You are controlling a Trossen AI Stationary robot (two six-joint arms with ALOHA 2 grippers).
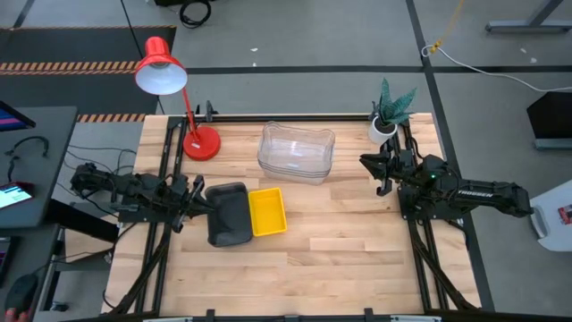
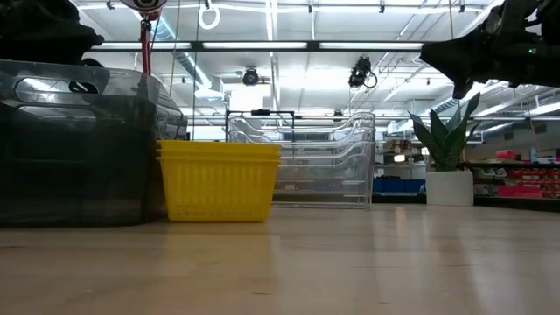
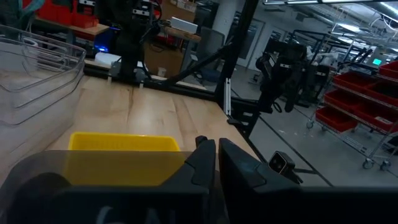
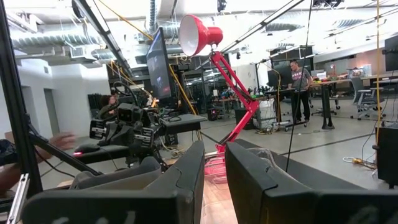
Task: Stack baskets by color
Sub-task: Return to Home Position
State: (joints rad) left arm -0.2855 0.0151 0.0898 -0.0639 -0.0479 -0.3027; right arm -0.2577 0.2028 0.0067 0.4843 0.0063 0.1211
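Observation:
Three stacks of baskets stand on the wooden table. The dark grey stack stands left of centre, and the yellow stack touches its right side. The clear stack stands farther back. My left gripper hangs level at the grey stack's left edge, raised above it, fingers shut and nothing between them. My right gripper hovers high at the table's right side, pointing left and slightly up, its fingers a little apart and empty.
A red desk lamp stands on its base at the back left, with its head beyond the table's far edge. A small potted plant stands at the back right. Bare wood fills the near half. A person stands far off in the room.

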